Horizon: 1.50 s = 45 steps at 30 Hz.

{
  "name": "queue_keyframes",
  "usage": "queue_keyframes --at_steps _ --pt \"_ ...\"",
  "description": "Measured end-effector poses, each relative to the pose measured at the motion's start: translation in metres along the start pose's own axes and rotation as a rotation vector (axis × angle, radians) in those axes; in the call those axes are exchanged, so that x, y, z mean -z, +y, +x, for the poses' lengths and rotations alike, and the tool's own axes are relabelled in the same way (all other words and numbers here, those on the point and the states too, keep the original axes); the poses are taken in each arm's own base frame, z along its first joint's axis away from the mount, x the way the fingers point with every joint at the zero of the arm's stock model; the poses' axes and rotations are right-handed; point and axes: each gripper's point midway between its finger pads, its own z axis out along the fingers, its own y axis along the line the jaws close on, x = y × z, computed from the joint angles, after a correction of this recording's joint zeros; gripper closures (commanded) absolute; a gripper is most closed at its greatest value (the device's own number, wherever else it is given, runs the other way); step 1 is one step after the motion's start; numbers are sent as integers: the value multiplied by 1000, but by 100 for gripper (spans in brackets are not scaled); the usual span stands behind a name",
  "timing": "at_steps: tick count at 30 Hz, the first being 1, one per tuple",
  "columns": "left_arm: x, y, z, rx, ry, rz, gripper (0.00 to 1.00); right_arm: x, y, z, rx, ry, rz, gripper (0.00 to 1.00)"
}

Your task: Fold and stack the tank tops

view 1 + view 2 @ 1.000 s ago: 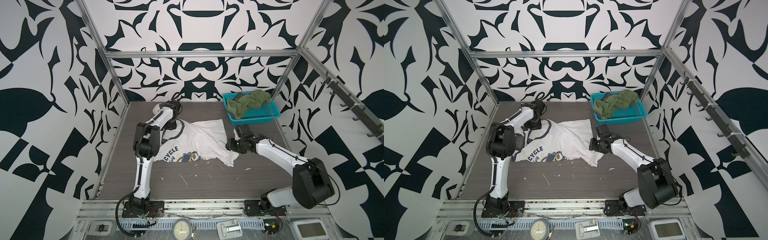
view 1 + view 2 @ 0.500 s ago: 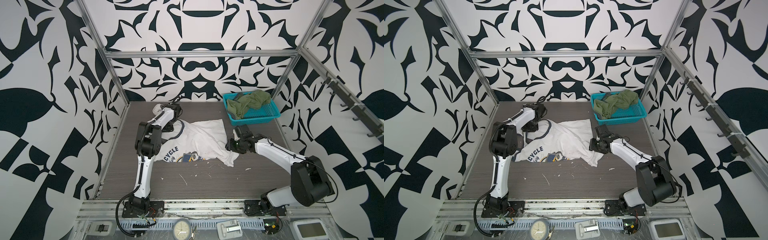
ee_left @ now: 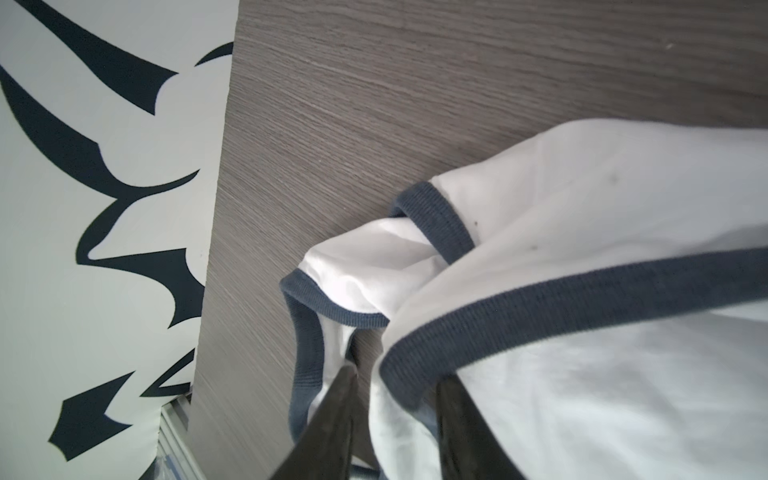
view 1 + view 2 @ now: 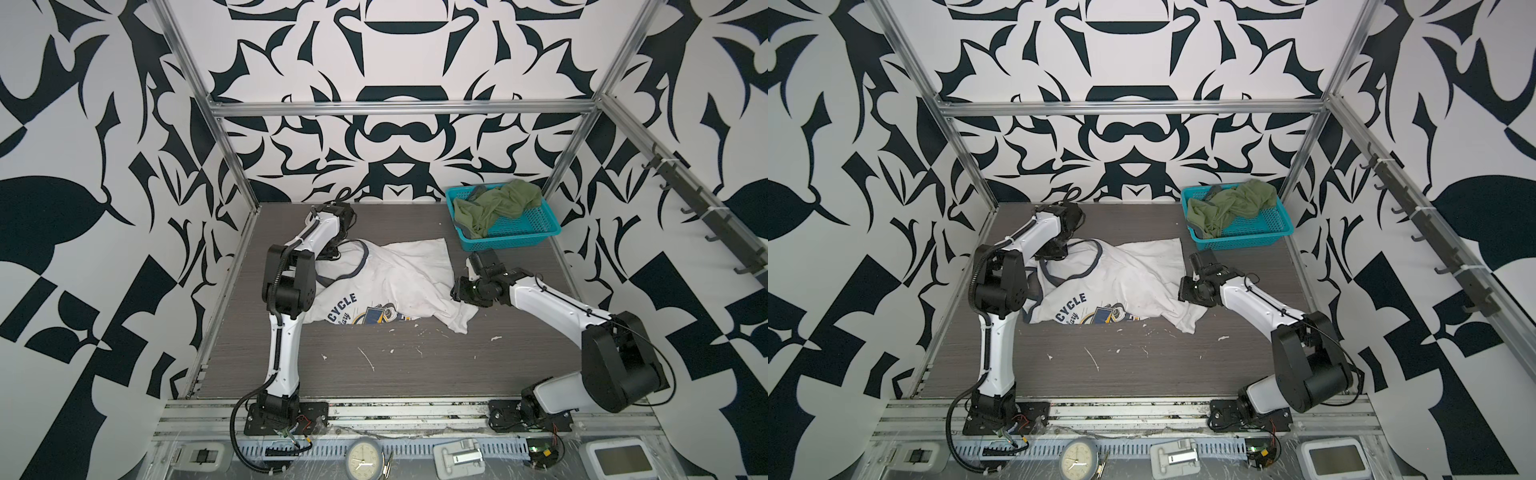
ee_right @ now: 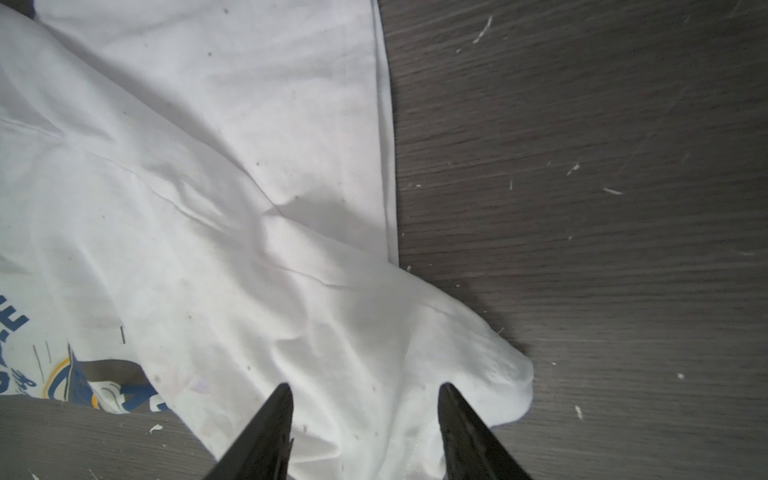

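Teal basket (image 4: 515, 243) is holding olive tank top (image 4: 494, 203). White tank top (image 4: 399, 274), lettered "CYCLE", is lying on table (image 4: 374, 374); left gripper (image 3: 397, 374) is straddling its strap, grip unclear; right gripper (image 5: 365, 390) is gaping over hem

A robotics lab cell: aluminium frame (image 4: 399, 109), patterned walls (image 4: 399, 50).

The left gripper (image 3: 397, 374) has edged toward the far-left corner. Its jaws have narrowed around the navy-trimmed strap (image 3: 353, 282) of the white cloth tank top (image 4: 399, 274).
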Motion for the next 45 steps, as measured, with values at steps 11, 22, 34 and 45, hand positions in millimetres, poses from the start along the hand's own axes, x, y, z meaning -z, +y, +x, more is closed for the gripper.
queue_keyframes --at_steps 11,22,34,45 --pt "-5 5 -3 16 3 -2 88 -2 -1 1 -1 6 4 42" --pt "35 30 4 129 -80 176 100 -2 -5 -2 -5 0 11 42" --pt "118 112 39 420 -341 504 100 -6 -48 -22 -148 5 37 47" --pt "102 123 53 496 -286 566 100 -23 -55 -5 -184 82 52 44"
